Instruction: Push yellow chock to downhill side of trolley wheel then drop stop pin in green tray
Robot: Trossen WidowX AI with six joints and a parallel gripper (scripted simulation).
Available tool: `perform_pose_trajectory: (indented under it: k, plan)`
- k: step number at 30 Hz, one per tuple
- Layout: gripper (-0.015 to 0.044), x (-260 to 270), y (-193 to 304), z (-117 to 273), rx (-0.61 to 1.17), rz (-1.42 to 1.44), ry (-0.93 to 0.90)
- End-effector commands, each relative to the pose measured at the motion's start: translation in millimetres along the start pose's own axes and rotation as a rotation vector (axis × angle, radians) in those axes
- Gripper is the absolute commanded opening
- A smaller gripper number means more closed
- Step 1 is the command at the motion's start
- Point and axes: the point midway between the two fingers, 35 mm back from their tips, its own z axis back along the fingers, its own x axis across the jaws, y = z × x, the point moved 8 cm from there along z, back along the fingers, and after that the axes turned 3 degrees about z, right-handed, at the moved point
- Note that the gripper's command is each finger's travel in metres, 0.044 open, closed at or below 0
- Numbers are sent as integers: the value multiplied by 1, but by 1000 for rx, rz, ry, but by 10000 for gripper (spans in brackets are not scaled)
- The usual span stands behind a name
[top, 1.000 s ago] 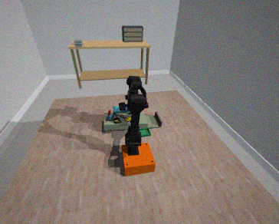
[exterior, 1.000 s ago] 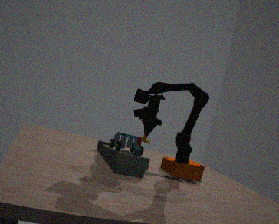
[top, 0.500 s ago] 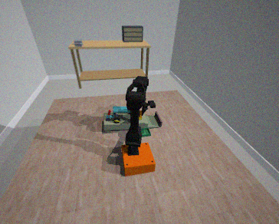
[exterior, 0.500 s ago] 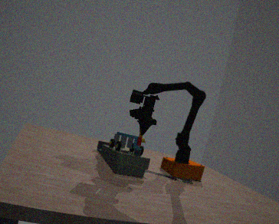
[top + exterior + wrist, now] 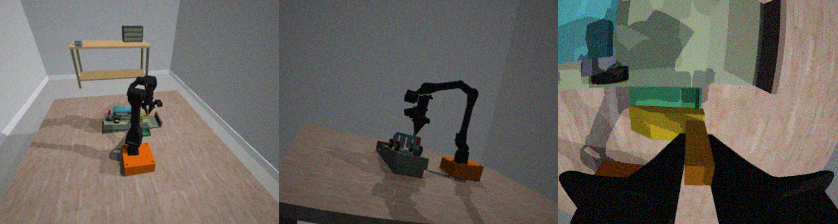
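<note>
My gripper (image 5: 148, 110) (image 5: 415, 133) (image 5: 695, 139) is shut on the orange handle of the yellow chock (image 5: 144, 116) (image 5: 653, 123), held raised near the ramp's lower part, downhill of the trolley. The trolley (image 5: 122, 110) (image 5: 401, 135) (image 5: 575, 22), with a blue body, stands on the grey-green ramp (image 5: 111, 126) (image 5: 405, 163) (image 5: 743, 45). A dark wheel (image 5: 610, 75) shows in the wrist view, apart from the chock. The red-headed stop pin (image 5: 109, 112) is at the trolley's uphill end. The green tray (image 5: 146, 133) (image 5: 665, 96) lies beside the ramp, partly covered by the chock in the wrist view.
A dark end wall (image 5: 158, 118) (image 5: 768, 50) closes the ramp's low end. The arm's orange base (image 5: 139, 159) (image 5: 462, 169) stands on the near side, in front of the tray. A wooden shelf table (image 5: 109, 44) stands at the back by the wall.
</note>
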Motion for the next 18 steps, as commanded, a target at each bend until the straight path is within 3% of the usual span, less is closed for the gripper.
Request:
perform_pose_trajectory:
  k: [1,5,18]
  plan:
    - [0,-10,-2,2,-10,5,-14]
    - [0,-20,-2,1,-15,5,-96]
    - [0,-23,-23,-3,-17,5,-101]
